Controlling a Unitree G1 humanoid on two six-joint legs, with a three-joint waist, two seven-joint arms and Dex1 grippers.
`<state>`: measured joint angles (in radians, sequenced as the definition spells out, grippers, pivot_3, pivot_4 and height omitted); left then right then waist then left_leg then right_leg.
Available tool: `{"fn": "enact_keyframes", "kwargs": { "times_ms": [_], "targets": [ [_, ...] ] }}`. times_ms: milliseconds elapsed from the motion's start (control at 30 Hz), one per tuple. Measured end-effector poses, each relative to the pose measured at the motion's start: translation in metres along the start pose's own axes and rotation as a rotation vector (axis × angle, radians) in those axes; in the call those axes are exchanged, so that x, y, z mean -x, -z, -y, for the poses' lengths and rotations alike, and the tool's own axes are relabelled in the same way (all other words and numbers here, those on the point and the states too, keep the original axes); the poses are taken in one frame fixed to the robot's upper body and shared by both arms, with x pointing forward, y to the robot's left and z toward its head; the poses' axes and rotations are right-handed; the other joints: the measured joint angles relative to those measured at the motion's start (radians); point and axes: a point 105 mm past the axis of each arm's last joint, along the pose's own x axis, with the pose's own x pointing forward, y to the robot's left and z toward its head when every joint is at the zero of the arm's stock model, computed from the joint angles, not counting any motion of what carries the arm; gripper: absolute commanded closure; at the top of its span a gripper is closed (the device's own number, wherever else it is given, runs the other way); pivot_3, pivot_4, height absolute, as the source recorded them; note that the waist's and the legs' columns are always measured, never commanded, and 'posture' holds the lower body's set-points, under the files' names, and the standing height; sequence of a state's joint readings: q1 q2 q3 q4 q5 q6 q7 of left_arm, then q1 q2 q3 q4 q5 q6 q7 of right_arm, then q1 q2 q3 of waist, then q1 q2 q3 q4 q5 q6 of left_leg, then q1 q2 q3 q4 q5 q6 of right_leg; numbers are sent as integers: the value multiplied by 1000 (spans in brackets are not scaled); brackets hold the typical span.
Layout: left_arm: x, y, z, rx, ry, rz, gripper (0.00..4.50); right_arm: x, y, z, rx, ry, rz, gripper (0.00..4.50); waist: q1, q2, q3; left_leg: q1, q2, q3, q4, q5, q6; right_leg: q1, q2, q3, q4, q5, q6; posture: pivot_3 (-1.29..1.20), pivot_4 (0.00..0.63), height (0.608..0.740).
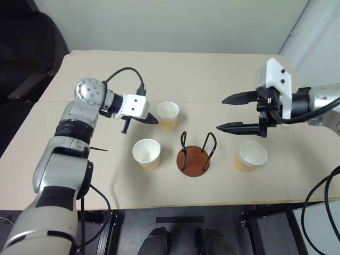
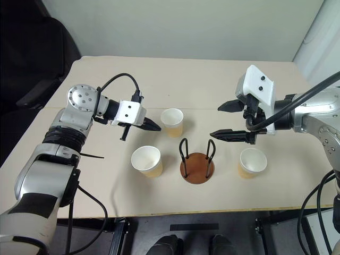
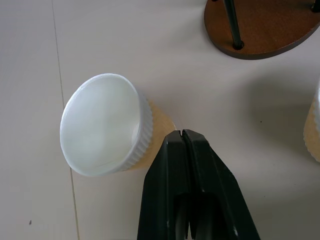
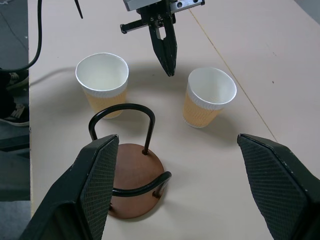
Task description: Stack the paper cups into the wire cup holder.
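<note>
**Left wrist view: fingers shut beside a cup, not on it**

Closed on nothing, the left gripper hovers just left of the far paper cup, missing its rim. The right gripper waits wide open and empty above the table. Two more cups flank the empty wire cup holder, within easy reach for stacking.

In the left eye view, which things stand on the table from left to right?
near-left paper cup → far paper cup → wire cup holder → right paper cup.
</note>
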<state>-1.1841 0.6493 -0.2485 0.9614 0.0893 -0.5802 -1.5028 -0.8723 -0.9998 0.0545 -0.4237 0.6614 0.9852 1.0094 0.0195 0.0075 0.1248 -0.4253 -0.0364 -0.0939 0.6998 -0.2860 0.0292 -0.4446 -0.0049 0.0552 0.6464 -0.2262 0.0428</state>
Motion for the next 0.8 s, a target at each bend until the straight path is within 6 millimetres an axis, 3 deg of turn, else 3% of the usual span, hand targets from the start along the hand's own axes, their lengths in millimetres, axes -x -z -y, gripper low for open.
{"fn": "enact_keyframes", "kwargs": {
  "times_ms": [100,333,800],
  "targets": [
    [4,4,-3,17,-32,-19,3881,0,0,1,-1,1,2,640,0,0,0,0,0,0,0,0,0,0,0,0,0,0,0,0,150,740],
    [10,5,-12,-13,-109,-53,1467,0,0,1,-1,1,4,640,3,0,0,0,0,0,0,0,0,0,0,0,0,0,0,0,150,740],
    [-3,-8,-15,-165,-41,-66,1467,-1,1,-1,-3,12,-10,640,5,0,0,-1,0,0,0,0,0,-1,0,0,0,0,0,0,150,740]
  ]
}}
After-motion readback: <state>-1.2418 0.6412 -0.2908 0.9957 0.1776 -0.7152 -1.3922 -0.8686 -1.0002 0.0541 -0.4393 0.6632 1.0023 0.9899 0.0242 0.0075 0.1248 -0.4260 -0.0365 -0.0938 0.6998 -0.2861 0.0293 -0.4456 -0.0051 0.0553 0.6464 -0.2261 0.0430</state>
